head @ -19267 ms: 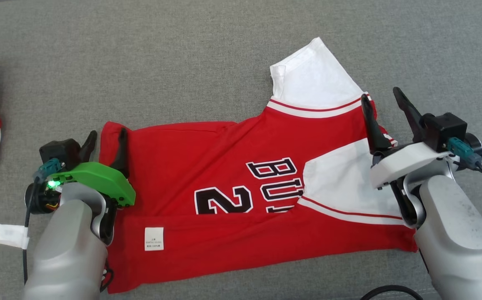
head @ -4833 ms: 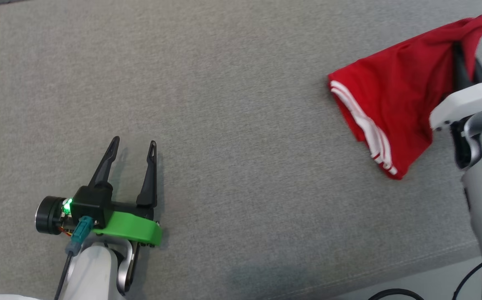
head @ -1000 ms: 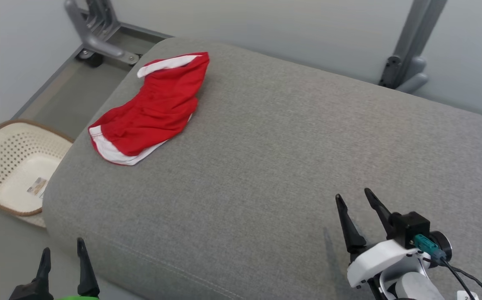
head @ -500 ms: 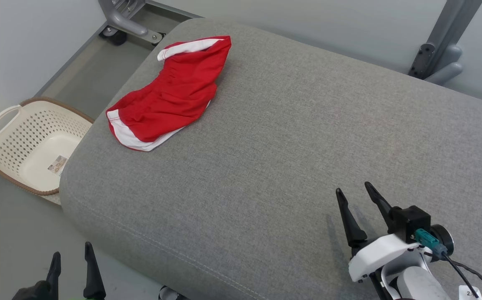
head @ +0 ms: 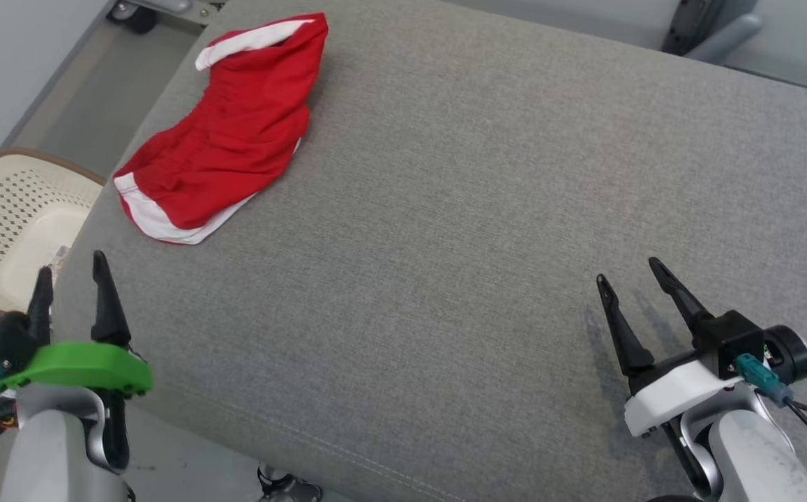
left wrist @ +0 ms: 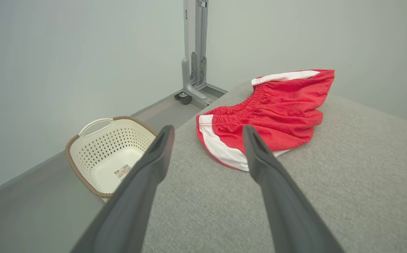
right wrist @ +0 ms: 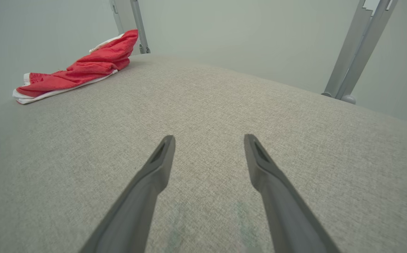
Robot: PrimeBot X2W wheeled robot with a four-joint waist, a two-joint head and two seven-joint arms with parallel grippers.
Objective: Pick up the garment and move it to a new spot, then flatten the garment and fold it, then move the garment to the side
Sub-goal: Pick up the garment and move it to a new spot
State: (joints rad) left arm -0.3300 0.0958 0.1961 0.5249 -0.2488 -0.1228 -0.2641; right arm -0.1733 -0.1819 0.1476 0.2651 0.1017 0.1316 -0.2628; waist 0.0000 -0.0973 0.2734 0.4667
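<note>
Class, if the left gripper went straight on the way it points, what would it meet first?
Probably the near, white-trimmed end of the red shorts lying on the grey cushion, though depth is unclear.

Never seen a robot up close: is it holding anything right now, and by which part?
Nothing is held. The left gripper and right gripper are both open and empty; the garment lies apart from them on the cushion.
</note>
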